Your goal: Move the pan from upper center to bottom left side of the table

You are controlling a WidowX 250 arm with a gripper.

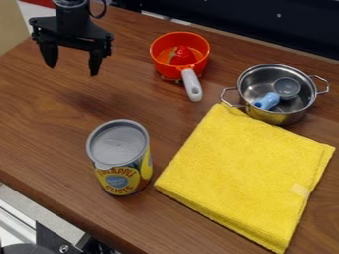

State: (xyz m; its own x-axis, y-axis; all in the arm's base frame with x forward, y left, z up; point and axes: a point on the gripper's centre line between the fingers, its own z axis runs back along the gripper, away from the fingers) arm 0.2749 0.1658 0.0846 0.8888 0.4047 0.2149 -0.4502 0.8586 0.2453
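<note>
The two-finger gripper (72, 70) hung open beyond the pineapple can (122, 158), with the orange saucepan (167, 68) also beyond the can, right of the gripper in view, handle (192, 85) pointing nearward.

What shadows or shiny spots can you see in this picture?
In the camera view, a soft-edged shadow darkens the wooden table near the gripper; bright glints show on the steel pot; the yellow towel looks matte, without glare.
</note>
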